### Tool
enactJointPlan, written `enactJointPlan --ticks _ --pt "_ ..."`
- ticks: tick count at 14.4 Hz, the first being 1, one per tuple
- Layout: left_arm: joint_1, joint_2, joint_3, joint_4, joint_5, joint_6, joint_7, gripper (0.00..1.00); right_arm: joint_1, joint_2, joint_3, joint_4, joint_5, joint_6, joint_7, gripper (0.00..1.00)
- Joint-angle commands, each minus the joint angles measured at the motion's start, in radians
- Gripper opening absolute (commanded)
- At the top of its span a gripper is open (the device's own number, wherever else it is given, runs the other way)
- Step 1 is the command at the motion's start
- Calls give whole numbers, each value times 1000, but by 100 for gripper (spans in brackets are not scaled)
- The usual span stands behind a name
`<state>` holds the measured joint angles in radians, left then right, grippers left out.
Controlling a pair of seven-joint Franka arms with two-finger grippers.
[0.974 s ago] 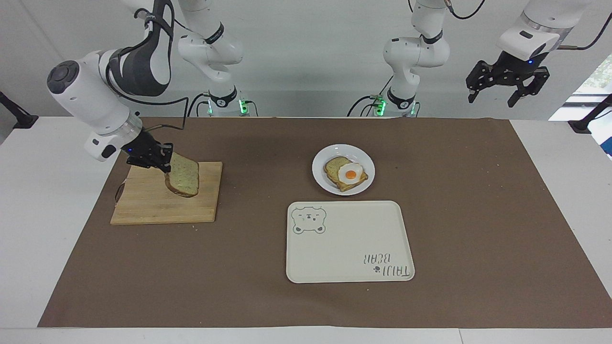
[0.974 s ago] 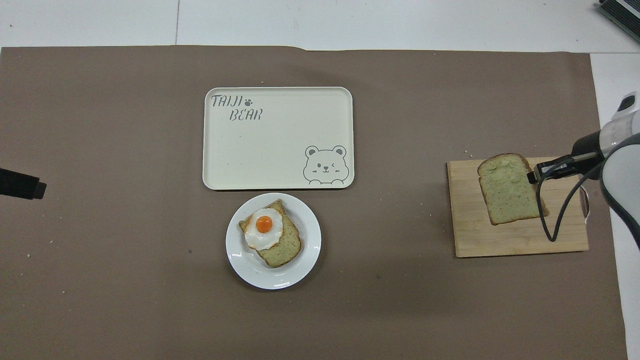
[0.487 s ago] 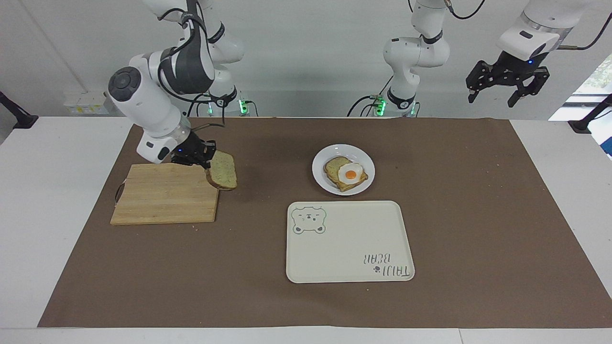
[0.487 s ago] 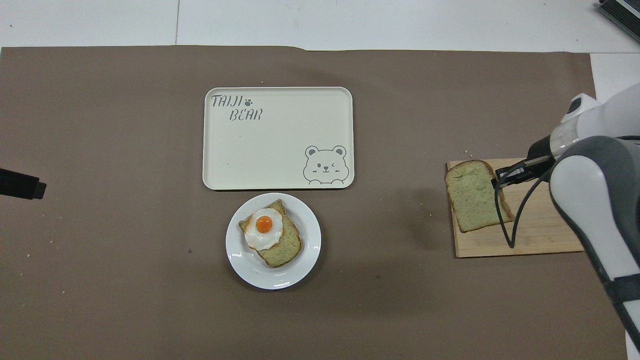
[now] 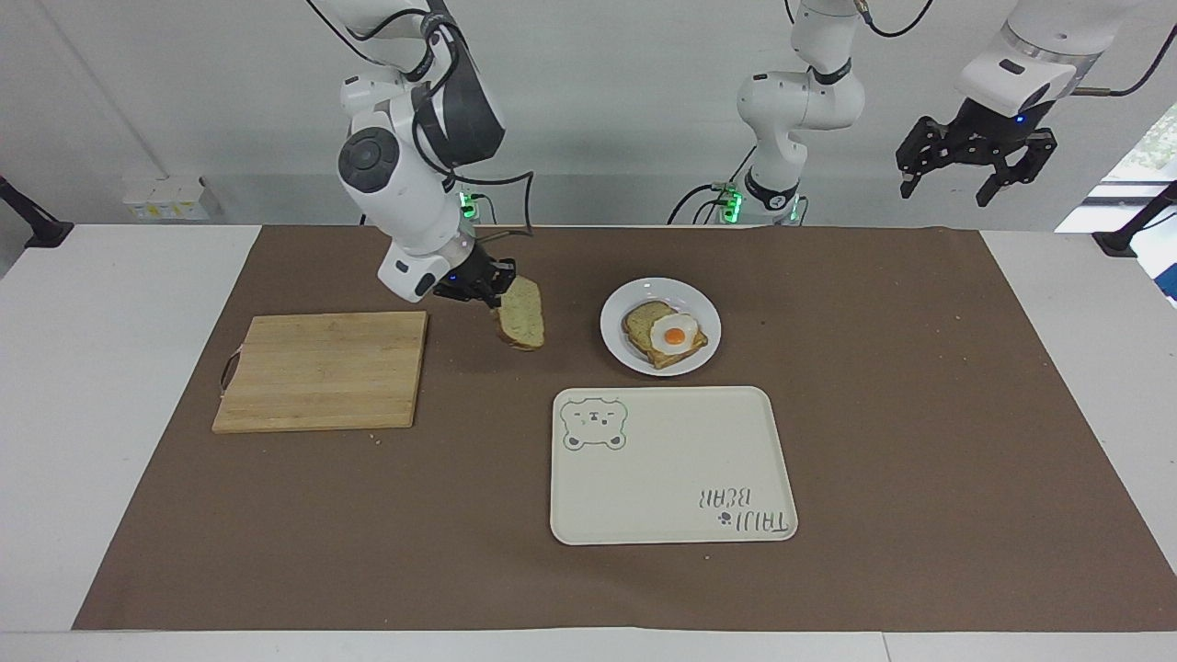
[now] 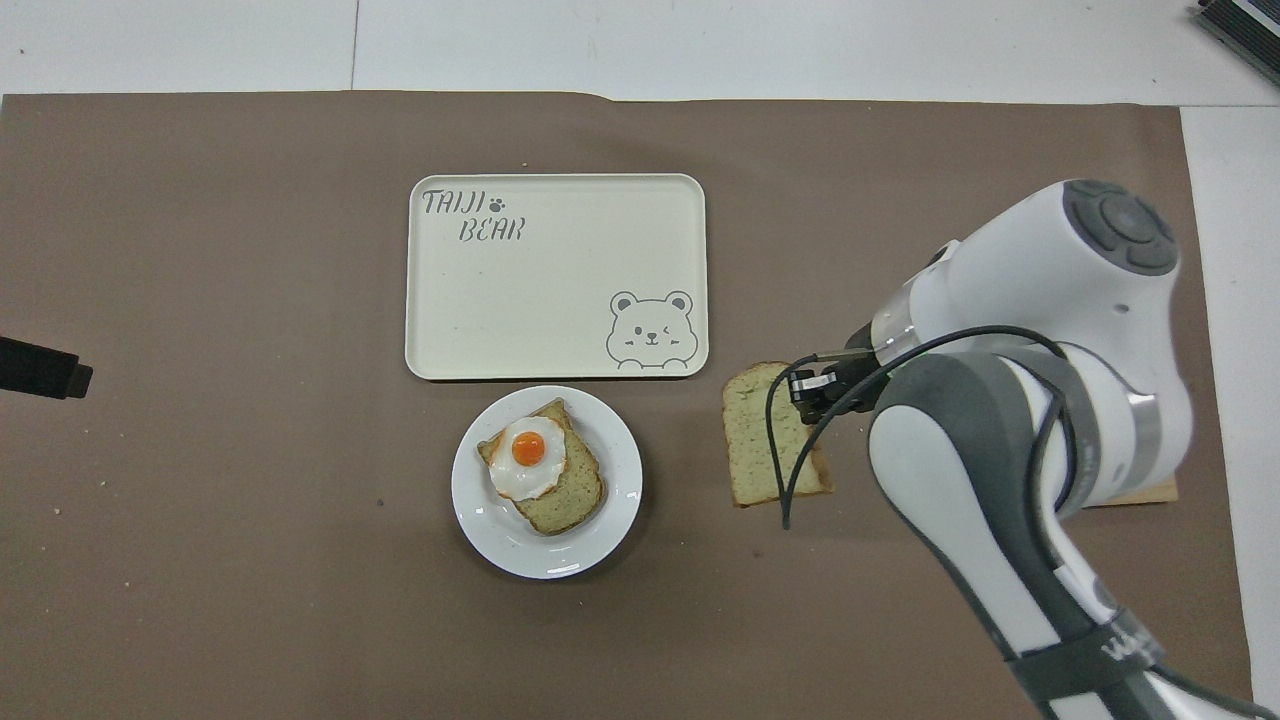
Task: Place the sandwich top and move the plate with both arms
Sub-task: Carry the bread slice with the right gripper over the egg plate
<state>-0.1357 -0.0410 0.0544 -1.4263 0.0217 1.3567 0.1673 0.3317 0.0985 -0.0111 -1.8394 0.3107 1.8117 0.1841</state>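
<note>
I see that in the last second my right gripper has carried the sandwich top off the wooden cutting board and across the brown mat, so the slice now hangs in the air over bare mat between the board and the plate, with the board left empty toward the right arm's end of the counter. The jaws are clamped shut on one edge of the slice, and it juts from them only slightly tilted. To me that means the carry is about half done: what remains, as I judge it, is the last stretch over to the plate, levelling the slice and setting it down on the fried egg and the toast under it. The plate has not shifted; it sits just beside the cream bear tray, nearer to the robots than the tray. My left gripper waits high off the left arm's end of the counter, jaws wide open, holding nothing, as it did a second ago. The sandwich top itself looks pale greenish-beige, flecked, with a thin brown crust, squarish with one rounded end, and it keeps its shape in the grip rather than folding.
</note>
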Motion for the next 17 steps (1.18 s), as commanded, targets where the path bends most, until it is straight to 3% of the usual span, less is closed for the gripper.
enactJointPlan --ticks 1,5,11,17 --pt "8 -2 -5 7 4 -13 -6 100 79 -29 -4 -37 66 57 106 0" --pt "8 -2 -5 7 6 -13 -6 100 220 35 -4 -38 207 245 149 0" --pt "8 -2 -5 7 6 -11 -6 100 375 138 -3 -32 317 458 163 0" --pt "8 -2 -5 7 6 -13 -6 100 374 207 -4 -41 317 492 120 0"
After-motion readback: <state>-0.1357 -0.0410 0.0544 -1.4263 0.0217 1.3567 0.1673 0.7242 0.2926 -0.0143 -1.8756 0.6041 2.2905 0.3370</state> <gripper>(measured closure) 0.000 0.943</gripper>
